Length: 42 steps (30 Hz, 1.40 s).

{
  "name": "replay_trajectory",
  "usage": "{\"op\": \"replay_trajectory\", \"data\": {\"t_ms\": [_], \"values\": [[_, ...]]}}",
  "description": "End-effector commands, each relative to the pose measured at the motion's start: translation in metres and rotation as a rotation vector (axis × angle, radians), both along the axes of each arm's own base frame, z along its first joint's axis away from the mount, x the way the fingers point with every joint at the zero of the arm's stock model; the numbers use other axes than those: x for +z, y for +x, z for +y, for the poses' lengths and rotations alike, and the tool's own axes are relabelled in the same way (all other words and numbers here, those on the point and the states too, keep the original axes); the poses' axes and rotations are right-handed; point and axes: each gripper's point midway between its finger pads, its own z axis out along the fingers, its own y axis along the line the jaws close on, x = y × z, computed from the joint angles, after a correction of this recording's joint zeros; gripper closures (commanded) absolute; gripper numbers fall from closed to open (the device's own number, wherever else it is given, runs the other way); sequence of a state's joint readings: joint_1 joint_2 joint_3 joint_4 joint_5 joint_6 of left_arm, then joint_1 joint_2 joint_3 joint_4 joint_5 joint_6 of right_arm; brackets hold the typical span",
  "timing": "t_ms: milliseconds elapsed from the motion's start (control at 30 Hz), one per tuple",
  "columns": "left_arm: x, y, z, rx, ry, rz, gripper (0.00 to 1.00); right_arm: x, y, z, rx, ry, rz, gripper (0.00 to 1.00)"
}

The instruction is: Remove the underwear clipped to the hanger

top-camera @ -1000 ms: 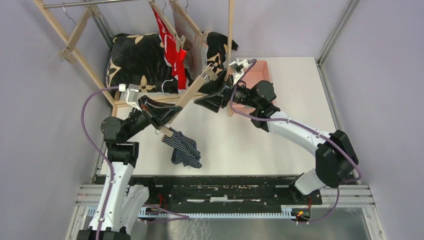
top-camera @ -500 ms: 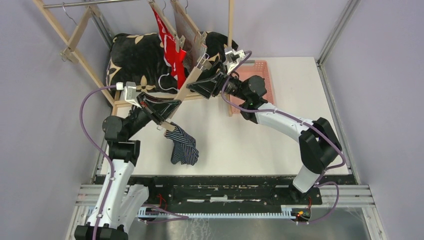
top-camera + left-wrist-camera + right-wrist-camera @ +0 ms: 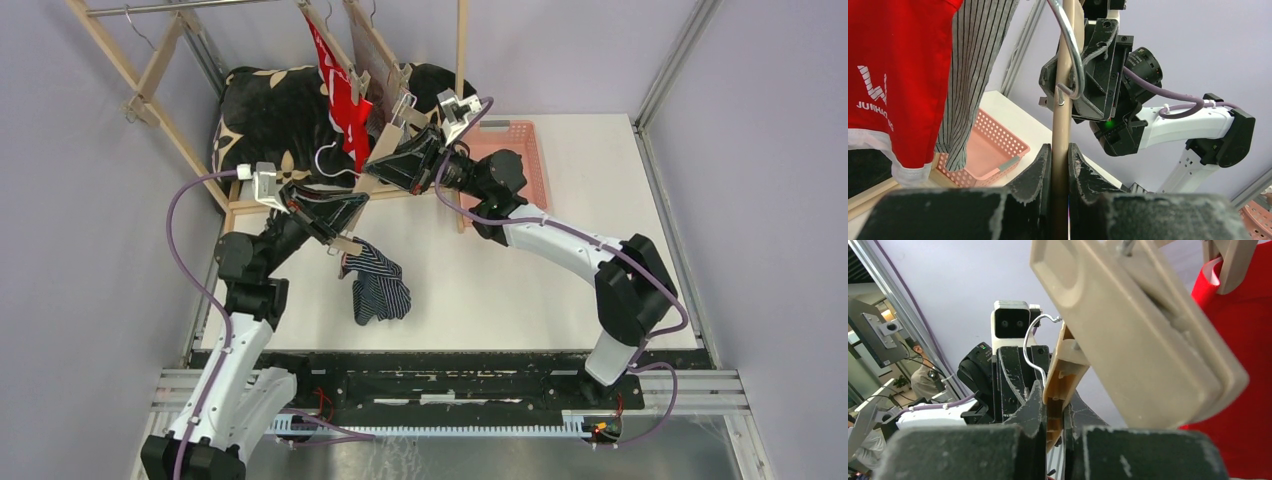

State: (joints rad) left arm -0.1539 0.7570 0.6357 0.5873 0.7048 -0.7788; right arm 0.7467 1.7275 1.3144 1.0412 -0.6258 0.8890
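Now my left pincer (image 3: 1060,149) is shut tight on the wooden bar of the hanger (image 3: 1064,100), a finger pressed flat against each side. My right pincer (image 3: 1052,400) is clamped on the same hanger, further up the bar, past its wire hook (image 3: 1074,55). Between the two grips the hanger lies tilted. At the hanger's low end a clip (image 3: 349,245) holds the navy shorts (image 3: 380,290), which hang bunched over the worktop (image 3: 560,200). Just behind the hanger's high end the red shorts (image 3: 898,60) and the grey shorts (image 3: 975,65) hang side by side. A pink basket (image 3: 1007,145) sits right of the hanger, and a black cushion (image 3: 270,115) lies behind it.
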Motion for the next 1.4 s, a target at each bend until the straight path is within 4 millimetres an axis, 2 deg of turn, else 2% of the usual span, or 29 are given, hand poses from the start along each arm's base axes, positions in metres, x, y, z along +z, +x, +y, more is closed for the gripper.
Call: {"op": "replay_trajectory", "data": {"t_ms": [0, 167, 233, 267, 300, 367, 433, 567, 700, 867, 1233, 1367], "values": [[0.008, -0.011, -0.005, -0.028, -0.015, -0.036, 0.97, 0.026, -0.016, -0.004, -0.021, 0.009, -0.127, 0.99], [0.003, -0.008, -0.002, 0.006, 0.002, -0.018, 0.95, 0.023, -0.017, -0.011, -0.063, -0.006, -0.144, 0.99], [-0.003, -0.005, 0.000, 0.027, 0.019, -0.001, 0.85, 0.026, -0.020, -0.014, -0.065, -0.005, -0.154, 0.99], [-0.006, -0.003, 0.002, 0.045, 0.030, 0.009, 0.72, 0.027, -0.022, -0.016, -0.066, -0.007, -0.161, 0.99], [-0.009, -0.001, 0.004, 0.068, 0.042, 0.018, 0.65, 0.029, -0.023, -0.017, -0.071, -0.007, -0.165, 0.99], [-0.015, 0.003, 0.009, 0.116, 0.066, 0.034, 0.55, 0.031, -0.027, -0.022, -0.080, -0.010, -0.178, 0.99], [-0.020, 0.006, 0.017, 0.171, 0.084, 0.047, 0.50, 0.033, -0.028, -0.027, -0.103, -0.016, -0.191, 0.99], [-0.031, 0.006, 0.030, 0.264, 0.117, 0.073, 0.48, 0.034, -0.027, -0.036, -0.177, -0.037, -0.221, 0.99], [-0.038, -0.004, 0.032, 0.264, 0.116, 0.078, 0.48, 0.037, -0.021, -0.044, -0.255, -0.041, -0.242, 0.99], [-0.048, -0.007, 0.034, 0.271, 0.114, 0.100, 0.47, 0.055, -0.024, -0.046, -0.243, 0.004, -0.258, 0.99], [-0.046, -0.010, 0.023, 0.192, 0.081, 0.093, 0.44, 0.072, -0.040, -0.051, -0.183, 0.066, -0.263, 0.99], [-0.039, -0.016, 0.016, 0.135, 0.038, 0.063, 0.42, 0.076, -0.045, -0.054, -0.175, 0.075, -0.272, 0.99]]}}
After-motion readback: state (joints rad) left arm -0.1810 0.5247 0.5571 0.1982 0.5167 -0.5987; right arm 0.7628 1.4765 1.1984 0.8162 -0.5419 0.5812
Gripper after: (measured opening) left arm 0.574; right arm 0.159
